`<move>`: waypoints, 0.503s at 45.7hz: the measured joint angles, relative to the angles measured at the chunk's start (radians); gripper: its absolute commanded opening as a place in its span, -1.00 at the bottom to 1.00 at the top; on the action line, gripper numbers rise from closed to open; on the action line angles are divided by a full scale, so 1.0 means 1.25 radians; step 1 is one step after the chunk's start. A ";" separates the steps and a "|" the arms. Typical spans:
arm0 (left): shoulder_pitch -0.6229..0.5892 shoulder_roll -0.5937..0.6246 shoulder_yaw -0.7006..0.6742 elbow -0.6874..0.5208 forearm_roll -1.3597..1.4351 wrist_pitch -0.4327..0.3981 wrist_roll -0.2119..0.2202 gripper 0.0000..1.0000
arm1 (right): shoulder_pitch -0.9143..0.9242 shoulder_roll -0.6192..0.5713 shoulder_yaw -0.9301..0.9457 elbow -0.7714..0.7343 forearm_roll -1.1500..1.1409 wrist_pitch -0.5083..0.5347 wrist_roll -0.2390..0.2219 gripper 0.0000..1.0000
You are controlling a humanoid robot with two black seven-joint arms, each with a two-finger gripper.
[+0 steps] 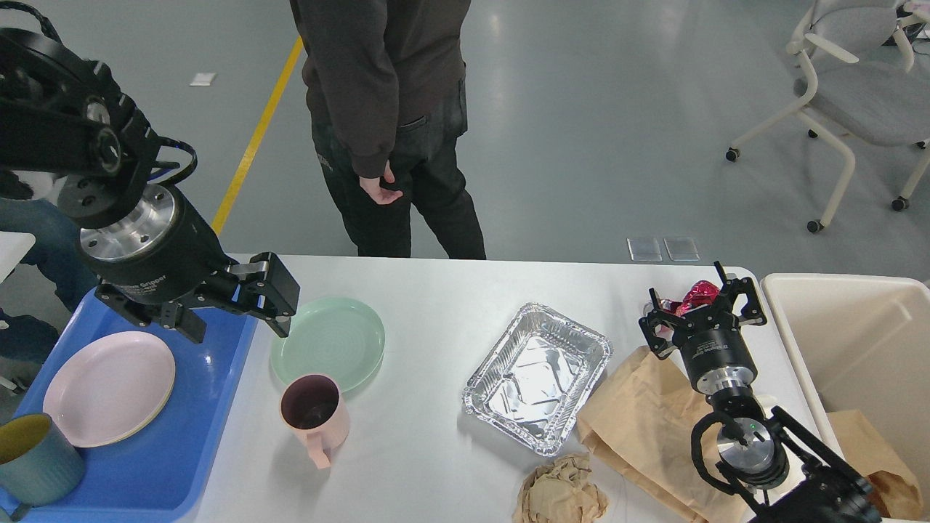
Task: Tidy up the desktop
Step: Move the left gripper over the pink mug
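Head view: white counter, filling the lower frame, bears crumpled paper, pink mug, foil tray, green plate. Right gripper, jaws open in front of red wrapper; left gripper, jaws open. Beyond: grey floor, standing person, chair.

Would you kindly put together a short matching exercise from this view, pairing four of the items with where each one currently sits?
Things:
1. pink plate
2. green plate
3. foil tray
4. red wrapper

Places:
A. on the desktop, behind the right gripper
B. on the desktop, left of the brown paper bag
C. inside the blue tray
D. on the desktop, just behind the pink mug

Pairs: 1-C, 2-D, 3-B, 4-A
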 measured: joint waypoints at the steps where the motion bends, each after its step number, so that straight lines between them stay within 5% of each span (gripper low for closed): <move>1: 0.016 -0.005 -0.001 0.008 0.000 0.006 -0.001 0.74 | 0.000 0.000 0.000 0.000 0.000 0.000 0.000 1.00; 23: 0.485 -0.037 -0.044 0.268 -0.081 0.149 -0.002 0.72 | 0.000 0.000 0.000 0.000 0.000 0.000 0.000 1.00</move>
